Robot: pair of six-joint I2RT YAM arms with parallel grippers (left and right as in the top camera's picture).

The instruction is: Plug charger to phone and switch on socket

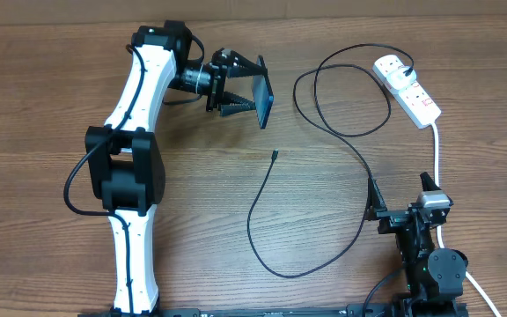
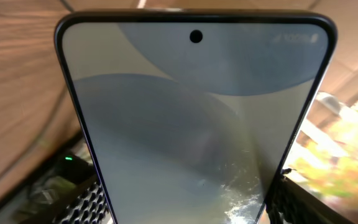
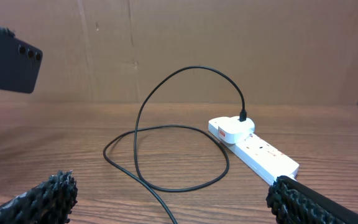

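My left gripper (image 1: 252, 91) is shut on the phone (image 1: 265, 93) and holds it on edge above the table at the back. In the left wrist view the phone (image 2: 191, 112) fills the frame, its greyish screen facing the camera, with a ridged finger (image 2: 93, 202) at each long edge. The charger (image 1: 359, 158) lies in loops across the table. Its small connector tip (image 1: 274, 155) rests free below the phone, and its far end goes into a white plug (image 3: 232, 129) on the socket (image 1: 409, 89). My right gripper (image 1: 400, 194) is open near the front right, with nothing between its fingers.
The socket's thick white lead (image 1: 437, 163) runs down the right side past my right arm. From the right wrist the charger's loop (image 3: 166, 134) lies ahead on the wood, the socket (image 3: 260, 152) to the right. A brown cardboard wall (image 3: 229, 43) stands behind.
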